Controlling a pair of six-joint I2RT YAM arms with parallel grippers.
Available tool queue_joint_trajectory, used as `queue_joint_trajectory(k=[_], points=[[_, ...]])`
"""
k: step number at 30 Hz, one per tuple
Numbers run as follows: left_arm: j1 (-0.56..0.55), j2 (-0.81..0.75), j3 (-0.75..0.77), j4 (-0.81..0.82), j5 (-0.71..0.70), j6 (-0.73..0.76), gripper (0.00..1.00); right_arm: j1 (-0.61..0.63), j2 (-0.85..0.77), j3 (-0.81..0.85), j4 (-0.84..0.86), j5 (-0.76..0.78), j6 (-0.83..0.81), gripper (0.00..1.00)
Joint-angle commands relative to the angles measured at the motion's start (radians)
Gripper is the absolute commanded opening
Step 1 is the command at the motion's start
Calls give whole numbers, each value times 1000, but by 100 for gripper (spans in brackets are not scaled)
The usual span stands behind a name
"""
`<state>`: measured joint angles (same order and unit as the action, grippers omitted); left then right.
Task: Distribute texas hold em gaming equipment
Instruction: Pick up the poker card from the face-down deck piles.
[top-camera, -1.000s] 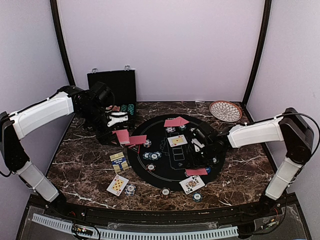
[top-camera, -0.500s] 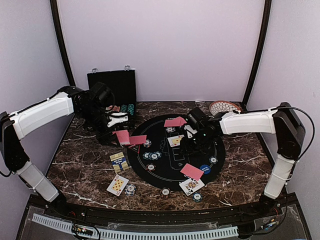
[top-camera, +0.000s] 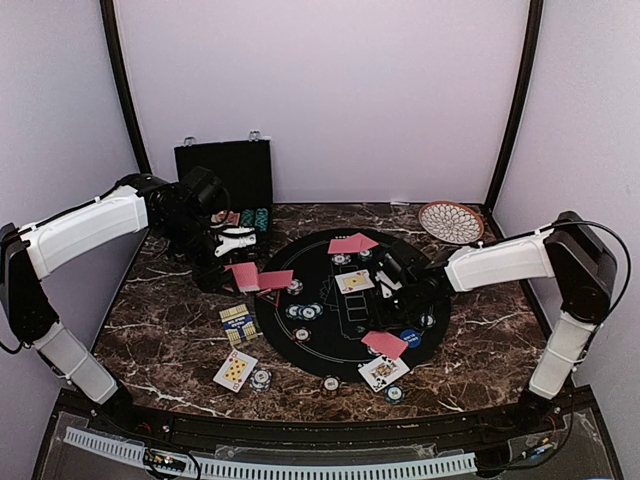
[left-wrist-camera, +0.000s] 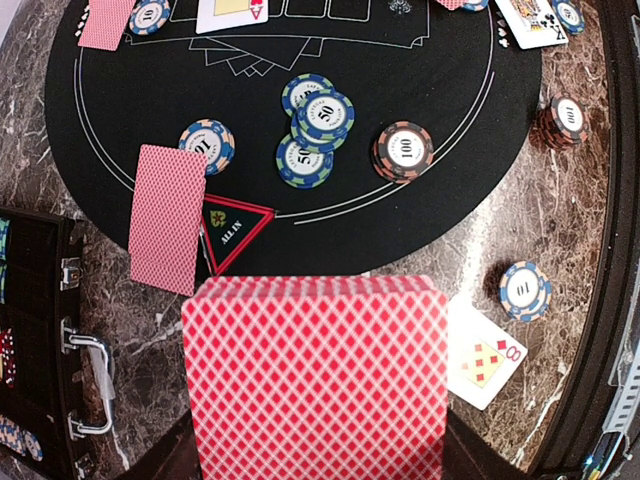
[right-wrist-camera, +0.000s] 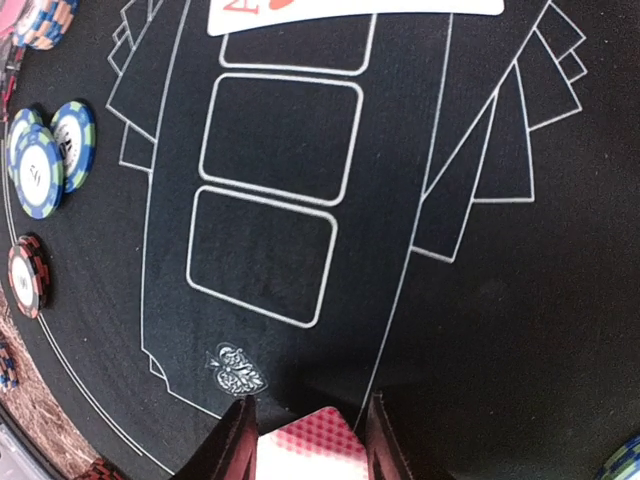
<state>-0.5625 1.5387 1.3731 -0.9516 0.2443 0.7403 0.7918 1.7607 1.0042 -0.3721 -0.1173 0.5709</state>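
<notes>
Red-backed cards (top-camera: 352, 243) and striped chips (left-wrist-camera: 315, 120) lie spread around the black mat (top-camera: 345, 325), yet dealing looks only partway done: the left gripper (top-camera: 228, 245) clamps a thick deck (left-wrist-camera: 315, 380) at the mat's left edge, while whether the right gripper (top-camera: 400, 292) pinches the card (right-wrist-camera: 305, 448) between its fingers cannot be told.

Black case (top-camera: 240, 170) stands open back-left; patterned plate (top-camera: 451, 222) sits back-right.

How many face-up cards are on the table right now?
3. One face-up card in the middle of the black mat, the eight of diamonds on the marble near left, and a court card at the mat's near edge. Others may be hidden.
</notes>
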Motion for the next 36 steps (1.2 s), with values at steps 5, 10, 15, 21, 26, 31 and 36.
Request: queue_joint_trajectory(k=[5, 10, 15, 21, 26, 31, 36], points=[[7, -38, -2, -6, 27, 4, 0, 88, -91, -139, -87, -30, 89, 37], [6, -36, 0, -7, 31, 4, 0, 91, -144, -106, -145, 2, 91, 37], [5, -37, 2, -6, 32, 4, 0, 90, -149, 6, -216, 40, 70, 40], [6, -37, 8, -7, 45, -1, 0, 90, -128, 146, -231, 40, 57, 44], [6, -35, 15, -3, 54, -6, 0, 90, -104, 218, -150, -56, 71, 61], [6, -24, 30, 6, 68, -19, 0, 78, -60, 226, 69, -268, 177, 74], [5, -23, 31, 26, 77, -24, 0, 59, -15, 217, 343, -454, 333, 78]])
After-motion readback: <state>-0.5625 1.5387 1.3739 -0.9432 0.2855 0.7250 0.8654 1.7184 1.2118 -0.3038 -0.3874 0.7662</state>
